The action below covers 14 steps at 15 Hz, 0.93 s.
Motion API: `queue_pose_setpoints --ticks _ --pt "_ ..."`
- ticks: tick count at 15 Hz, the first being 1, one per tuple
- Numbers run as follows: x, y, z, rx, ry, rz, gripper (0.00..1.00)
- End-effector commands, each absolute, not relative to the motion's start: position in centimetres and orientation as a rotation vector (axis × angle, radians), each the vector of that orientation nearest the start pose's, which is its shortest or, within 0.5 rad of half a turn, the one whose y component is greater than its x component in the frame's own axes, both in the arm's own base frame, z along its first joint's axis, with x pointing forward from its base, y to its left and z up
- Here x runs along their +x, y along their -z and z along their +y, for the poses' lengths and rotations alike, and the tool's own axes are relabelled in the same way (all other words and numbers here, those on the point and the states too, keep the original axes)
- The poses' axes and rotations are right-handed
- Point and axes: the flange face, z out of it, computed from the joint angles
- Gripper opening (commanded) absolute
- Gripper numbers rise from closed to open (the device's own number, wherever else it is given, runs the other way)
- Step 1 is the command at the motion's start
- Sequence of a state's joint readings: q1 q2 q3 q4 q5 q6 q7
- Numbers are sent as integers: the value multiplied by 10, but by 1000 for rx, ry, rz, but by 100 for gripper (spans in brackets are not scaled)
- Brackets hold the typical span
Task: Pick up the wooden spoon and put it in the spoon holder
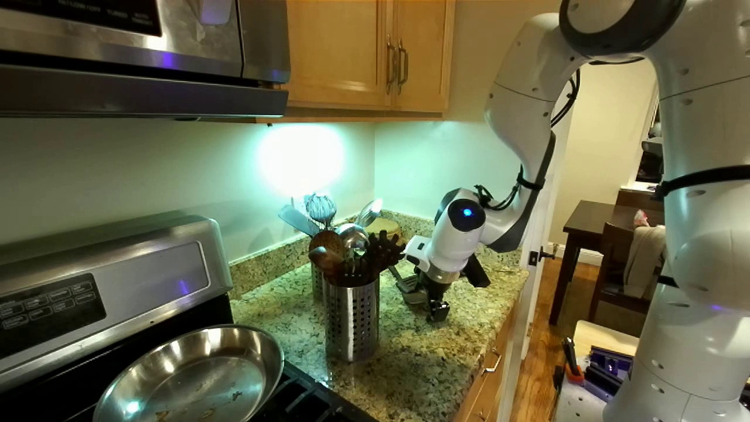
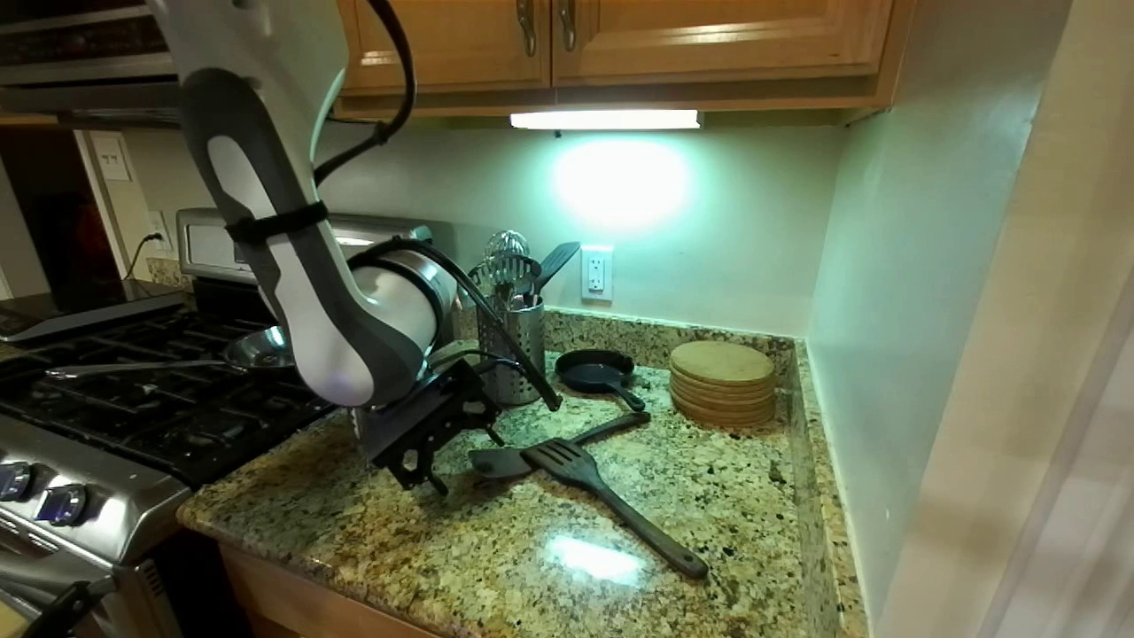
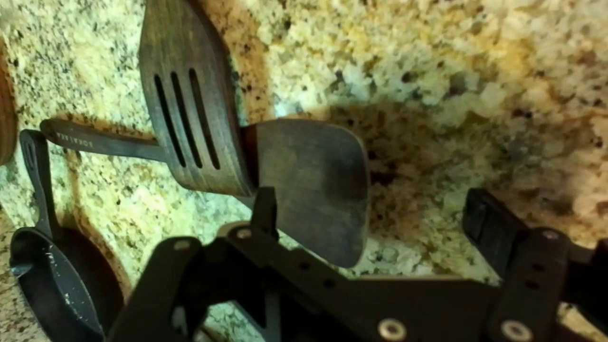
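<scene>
Closing right now would run your fingers (image 3: 491,228) roughly along the wooden spoon (image 3: 316,185) instead of across it, imo. They're spread wide with nothing in them, over its head end, the end facing away from the small black skillet (image 2: 592,370). The spoon lies on the bench (image 2: 726,496), handle tip just beside the skillet's handle. (Guessing you want the plain one, it looks more like a turner tbh.) You probably need to twist crosswise first, and watch the slotted turner (image 3: 216,104) lying over its neck, on the skillet side of the head.
</scene>
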<state>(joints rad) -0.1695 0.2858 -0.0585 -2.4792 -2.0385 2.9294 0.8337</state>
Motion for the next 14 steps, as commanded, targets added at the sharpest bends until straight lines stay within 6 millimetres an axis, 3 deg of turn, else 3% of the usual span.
queue_pose_setpoints --ticks 1,2,4,11,14 --pt "410 -148 -45 -3188 354 -1678 91" --pt "412 -148 -46 -3187 355 -1684 77" --pt "415 -151 -47 -3195 370 -1693 59" --pt "427 -153 -54 -3209 384 -1718 13" --pt "434 -159 -58 -3233 410 -1725 12"
